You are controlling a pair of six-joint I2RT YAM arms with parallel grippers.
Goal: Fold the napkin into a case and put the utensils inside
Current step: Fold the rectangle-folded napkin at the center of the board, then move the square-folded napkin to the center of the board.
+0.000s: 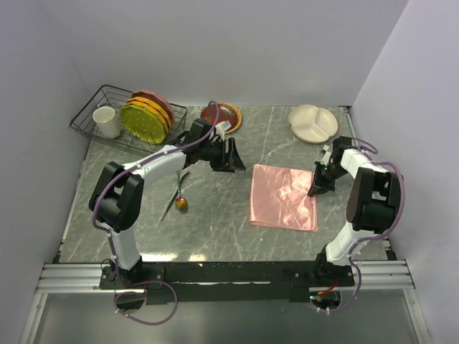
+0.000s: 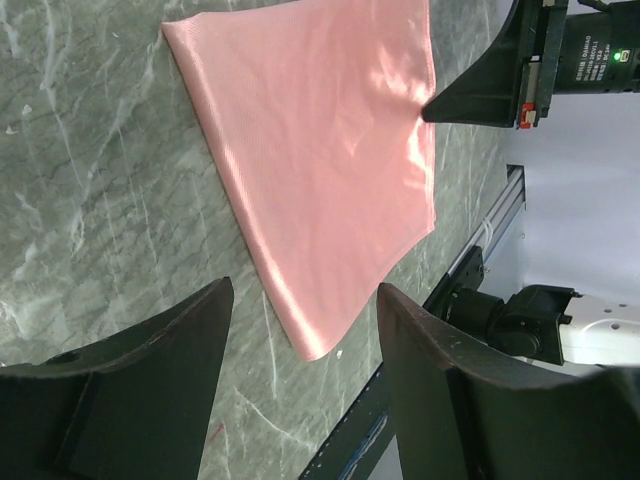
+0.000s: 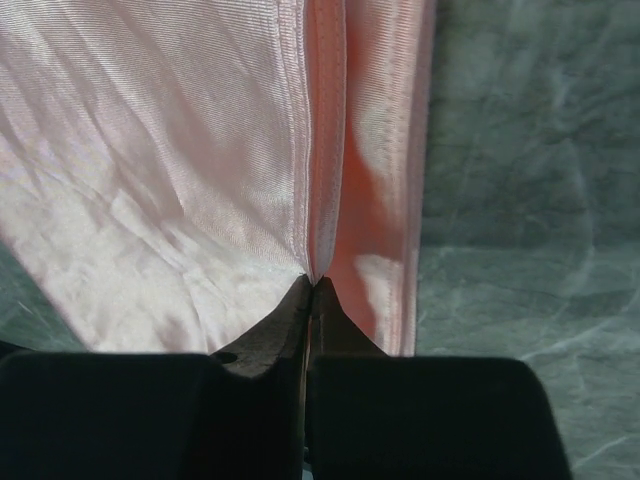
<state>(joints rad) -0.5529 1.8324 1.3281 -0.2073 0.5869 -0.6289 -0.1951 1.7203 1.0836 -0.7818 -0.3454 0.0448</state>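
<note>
The salmon-pink napkin (image 1: pixel 285 196) lies flat on the table as a folded, roughly square sheet, right of centre. My right gripper (image 1: pixel 314 191) is down at its right edge. In the right wrist view the gripper (image 3: pixel 311 282) is shut on a raised fold of the napkin (image 3: pixel 180 150). My left gripper (image 1: pixel 235 163) hangs open just off the napkin's far-left corner and holds nothing. In the left wrist view its fingers (image 2: pixel 190 340) frame the napkin's (image 2: pixel 320 150) corner. The utensils (image 1: pixel 179 198), one with a gold-red head and a green handle, one thin and all dark, lie together on the table to the left.
A wire rack (image 1: pixel 90 118) at the back left holds several coloured plates (image 1: pixel 147 117) and a white cup (image 1: pixel 107 122). A brown plate (image 1: pixel 222 115) sits behind my left gripper. A cream divided plate (image 1: pixel 313 123) sits at the back right. White walls enclose the table.
</note>
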